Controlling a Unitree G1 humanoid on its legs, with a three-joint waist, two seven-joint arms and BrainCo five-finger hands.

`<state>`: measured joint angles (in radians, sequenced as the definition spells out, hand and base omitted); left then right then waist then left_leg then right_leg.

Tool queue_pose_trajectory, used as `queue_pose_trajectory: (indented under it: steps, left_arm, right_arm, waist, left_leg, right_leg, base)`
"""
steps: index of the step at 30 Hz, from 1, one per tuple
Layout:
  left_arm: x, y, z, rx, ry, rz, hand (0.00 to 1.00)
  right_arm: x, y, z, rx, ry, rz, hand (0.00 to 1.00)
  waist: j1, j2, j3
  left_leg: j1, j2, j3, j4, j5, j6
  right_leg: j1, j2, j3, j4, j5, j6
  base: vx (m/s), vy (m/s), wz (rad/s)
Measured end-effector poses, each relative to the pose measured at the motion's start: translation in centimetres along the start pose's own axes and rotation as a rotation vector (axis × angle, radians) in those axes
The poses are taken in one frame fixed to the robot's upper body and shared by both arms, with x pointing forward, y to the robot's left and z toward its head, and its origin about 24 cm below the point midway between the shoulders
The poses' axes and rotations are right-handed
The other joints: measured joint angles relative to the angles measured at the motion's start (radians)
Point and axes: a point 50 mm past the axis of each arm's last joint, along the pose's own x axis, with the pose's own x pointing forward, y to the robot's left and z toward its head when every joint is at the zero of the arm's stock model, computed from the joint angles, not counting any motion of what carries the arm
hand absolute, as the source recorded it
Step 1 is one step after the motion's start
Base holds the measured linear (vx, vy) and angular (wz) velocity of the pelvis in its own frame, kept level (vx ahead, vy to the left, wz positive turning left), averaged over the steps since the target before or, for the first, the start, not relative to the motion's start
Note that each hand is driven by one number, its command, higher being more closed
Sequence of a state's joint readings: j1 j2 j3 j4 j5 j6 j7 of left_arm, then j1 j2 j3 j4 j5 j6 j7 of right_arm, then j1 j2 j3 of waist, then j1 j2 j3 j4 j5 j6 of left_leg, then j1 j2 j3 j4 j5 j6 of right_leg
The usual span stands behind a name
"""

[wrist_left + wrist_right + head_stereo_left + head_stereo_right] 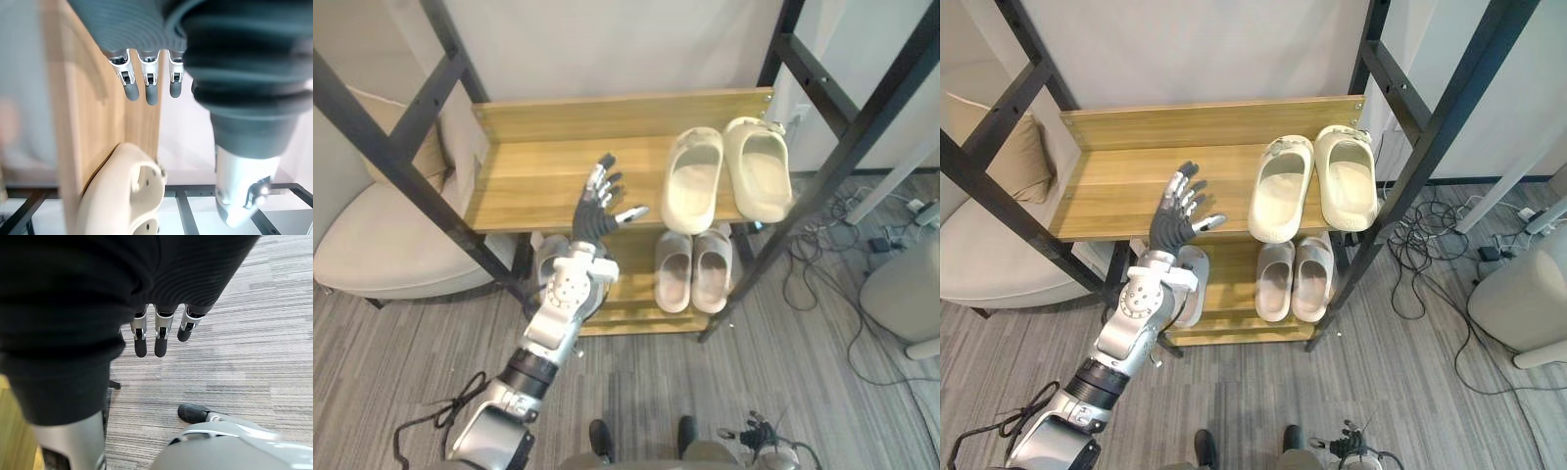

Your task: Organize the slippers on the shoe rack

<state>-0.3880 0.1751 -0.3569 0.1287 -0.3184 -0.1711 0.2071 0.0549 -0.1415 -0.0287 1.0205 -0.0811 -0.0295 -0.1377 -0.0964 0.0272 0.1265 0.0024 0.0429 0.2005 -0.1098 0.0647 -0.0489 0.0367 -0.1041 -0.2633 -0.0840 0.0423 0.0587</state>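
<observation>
My left hand (595,217) is spread wide open at the front of the top shelf (529,166). The nearest cream slipper (693,178) lies close on its right, pointing front to back.

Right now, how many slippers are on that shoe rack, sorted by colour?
Cream slippers, top shelf: 2
Pale beige slippers, lower shelf: 2
Grey slippers, lower shelf, each partly hidden: 2
Total: 6 slippers
</observation>
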Motion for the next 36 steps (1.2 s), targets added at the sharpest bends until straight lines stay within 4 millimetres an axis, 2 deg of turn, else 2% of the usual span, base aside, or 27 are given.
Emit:
queue_pose_trajectory:
  steps: [9, 16, 20, 24, 28, 36]
  left_arm:
    - [-0.3, -1.6, -0.8, -0.019, 0.038, -0.08, 0.0]
    - [-0.1, -3.7, -1.5, -0.021, 0.066, -0.153, 0.0]
    - [0.1, -5.0, -1.7, -0.027, 0.074, -0.195, 0.0]
    - [0.5, -5.9, -1.8, -0.018, 0.081, -0.229, 0.0]
    - [0.8, -6.2, -2.4, -0.021, 0.112, -0.222, 0.0]
    - [1.8, -5.9, -1.9, -0.02, 0.094, -0.188, 0.0]
  right_arm:
    - [0.3, 0.4, 1.4, -0.022, -0.033, 0.011, 0.0]
    - [0.3, 1.7, 2.0, -0.02, -0.044, 0.035, 0.0]
    - [0.2, 2.9, 2.2, -0.002, -0.047, 0.062, 0.0]
    - [0.1, 3.1, 2.2, 0.0, -0.048, 0.067, 0.0]
    - [0.2, 3.1, 2.4, 0.002, -0.05, 0.067, 0.0]
    - [0.2, 2.6, 2.3, 0.038, -0.04, 0.043, 0.0]
  waist:
    - [0.013, -0.002, -0.002]
    - [0.018, -0.02, -0.014]
    - [0.018, -0.021, -0.014]
    - [0.017, -0.021, -0.014]
    - [0.008, -0.021, -0.014]
    - [0.008, -0.021, -0.014]
  left_leg:
    - [-0.001, 0.0, -0.004, 0.0, 0.0, 0.0]
    - [-0.001, -0.002, -0.005, 0.0, 0.0, 0.0]
    - [-0.001, -0.003, -0.002, 0.0, -0.001, 0.0]
    - [-0.002, -0.003, 0.001, 0.0, -0.002, -0.001]
    - [-0.003, -0.002, 0.014, 0.0, -0.005, -0.004]
    - [-0.025, -0.003, 0.039, 0.0, -0.006, -0.003]
  right_leg:
    - [0.001, 0.001, -0.004, -0.004, -0.001, 0.001]
    - [0.001, -0.001, -0.004, -0.004, -0.003, 0.003]
    - [-0.001, -0.003, -0.002, -0.004, -0.003, 0.004]
    - [-0.003, -0.003, 0.001, -0.004, -0.003, 0.004]
    - [-0.012, -0.002, 0.012, -0.004, -0.003, 0.004]
    - [-0.044, -0.004, 0.037, -0.005, 0.004, 0.008]
  base:
    - [-0.01, 0.0, 0.01]
    - [-0.04, 0.003, 0.0]
    - [-0.02, 0.002, -0.01]
    - [0.0, 0.0, -0.01]
    - [0.0, 0.0, -0.1]
    - [-0.03, 0.002, -0.07]
